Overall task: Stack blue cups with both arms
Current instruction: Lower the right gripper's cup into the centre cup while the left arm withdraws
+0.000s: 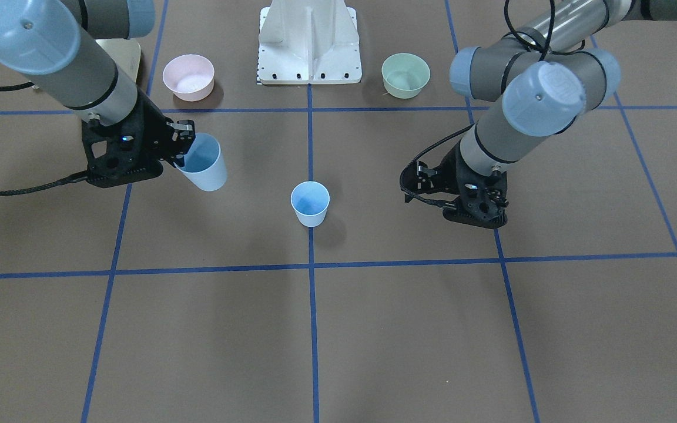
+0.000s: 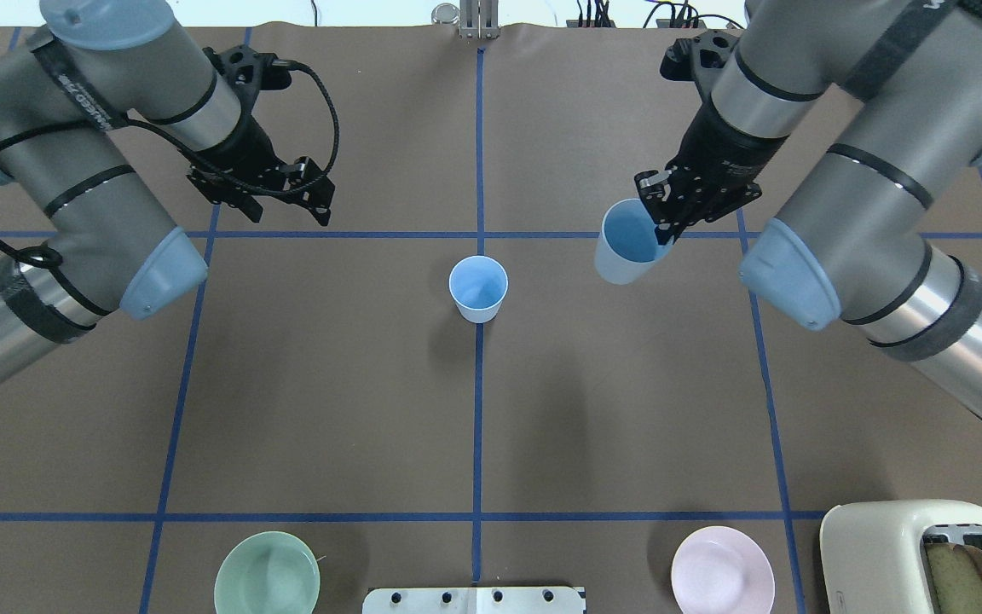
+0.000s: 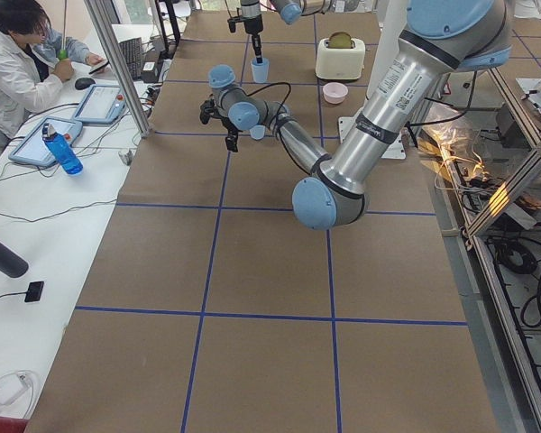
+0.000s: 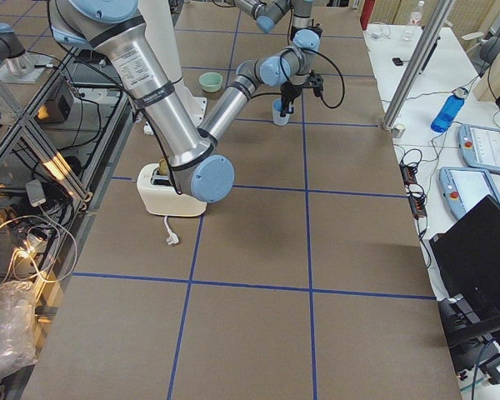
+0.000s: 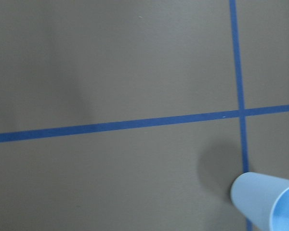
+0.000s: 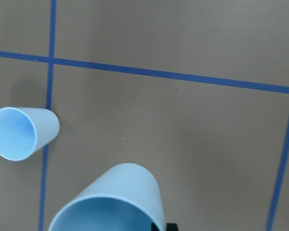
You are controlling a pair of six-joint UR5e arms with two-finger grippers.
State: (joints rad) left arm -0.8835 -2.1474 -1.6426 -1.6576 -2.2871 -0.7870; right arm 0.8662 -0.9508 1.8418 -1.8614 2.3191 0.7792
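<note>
Blue cups are well apart: the held cup [image 2: 623,251] hangs tilted above the worktop [image 2: 329,409], pinched at its rim by the right fingers [image 2: 666,220], while the standing cup [image 2: 478,288] sits upright, mouth up, on the centre tape line. To nest them cleanly, I would bring the held cup upright, centre its base over the open mouth, lower straight, and let go only once seated. The left fingers [image 2: 319,194], seemingly spread and empty, could steady the standing cup. How deep the grip reaches inside the rim is hidden, the right wrist view crops that cup, and both side views show it too small.
</note>
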